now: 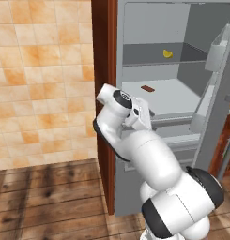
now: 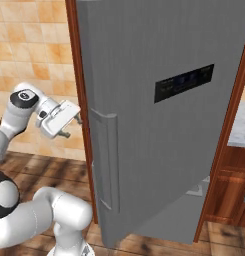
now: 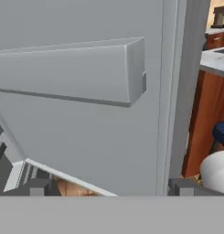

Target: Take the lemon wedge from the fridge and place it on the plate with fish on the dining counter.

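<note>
Because the tall grey brushed-steel fridge (image 1: pixel 182 108) is standing open, the tiny yellow lemon wedge (image 1: pixel 167 54) is sitting exposed on its upper shelf while the empty two-finger gripper (image 2: pixel 71 126) is hanging wide open just outside.

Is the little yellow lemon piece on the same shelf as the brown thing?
No, the lemon wedge sits on a higher fridge shelf than the brown piece.

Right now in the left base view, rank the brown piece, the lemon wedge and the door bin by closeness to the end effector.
End effector, jaws open, sits at the fridge mouth.
1. Small flat brown piece, just above it on the lower shelf.
2. Lemon wedge, higher, on the upper shelf, slightly right.
3. Door bin, far right on the open door.
</note>
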